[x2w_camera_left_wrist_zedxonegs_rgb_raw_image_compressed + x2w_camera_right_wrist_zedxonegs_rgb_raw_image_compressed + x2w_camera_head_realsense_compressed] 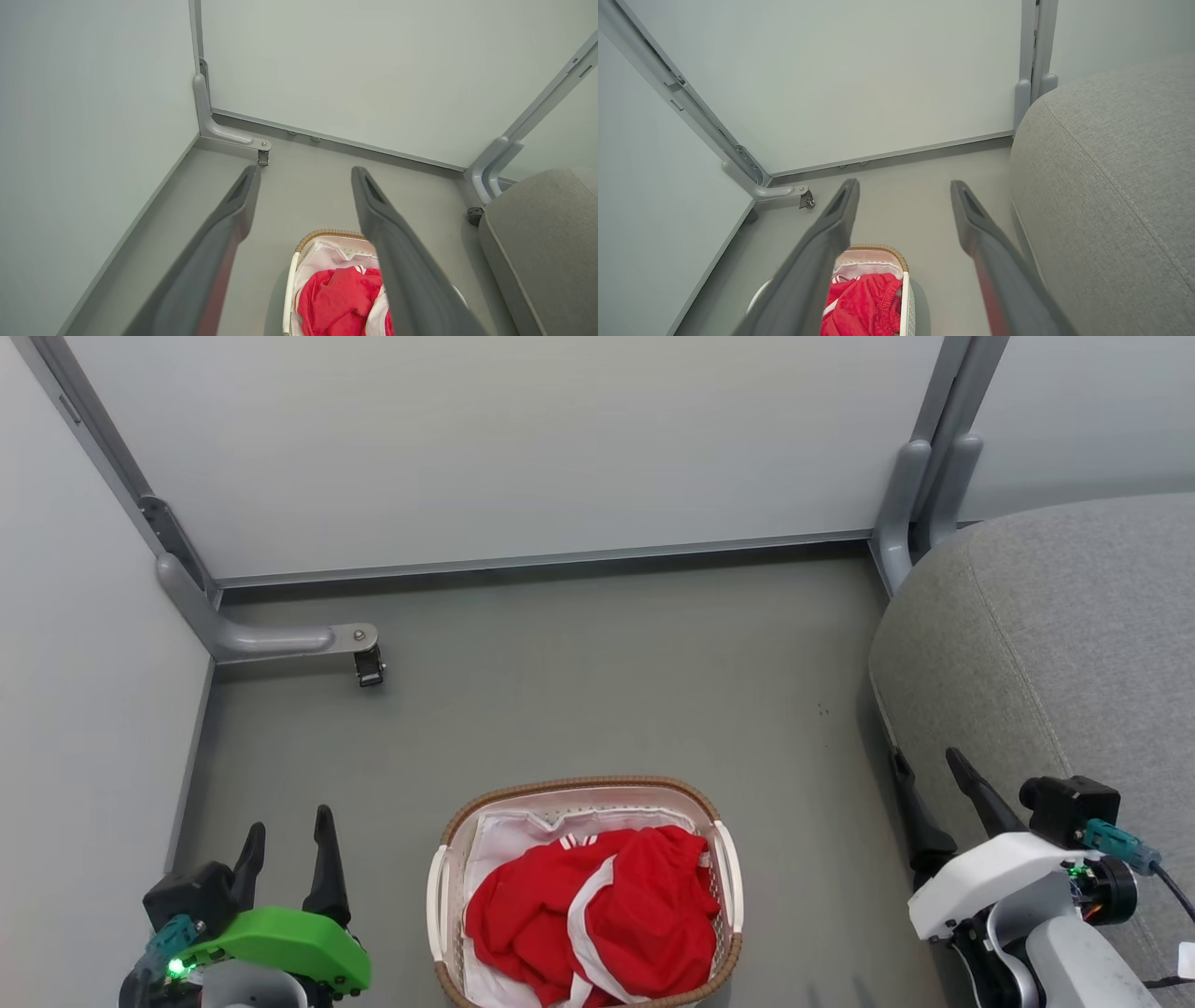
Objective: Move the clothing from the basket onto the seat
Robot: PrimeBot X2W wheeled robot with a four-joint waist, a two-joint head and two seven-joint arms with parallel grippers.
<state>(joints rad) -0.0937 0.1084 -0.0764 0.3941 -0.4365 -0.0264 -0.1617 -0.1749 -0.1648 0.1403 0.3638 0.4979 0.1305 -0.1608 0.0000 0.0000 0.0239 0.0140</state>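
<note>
Head view has the basket [588, 787] on the floor [597, 691] between the two arms, its near end cut off by the bottom edge. The red clothing [597, 915] lies heaped inside on a white lining [509, 835]. The seat [1055, 635] stands to the right, running out of frame. The left gripper [287, 821] and right gripper [924, 756] are both spread wide and empty. In each wrist view a dark finger hides part of the basket.
</note>
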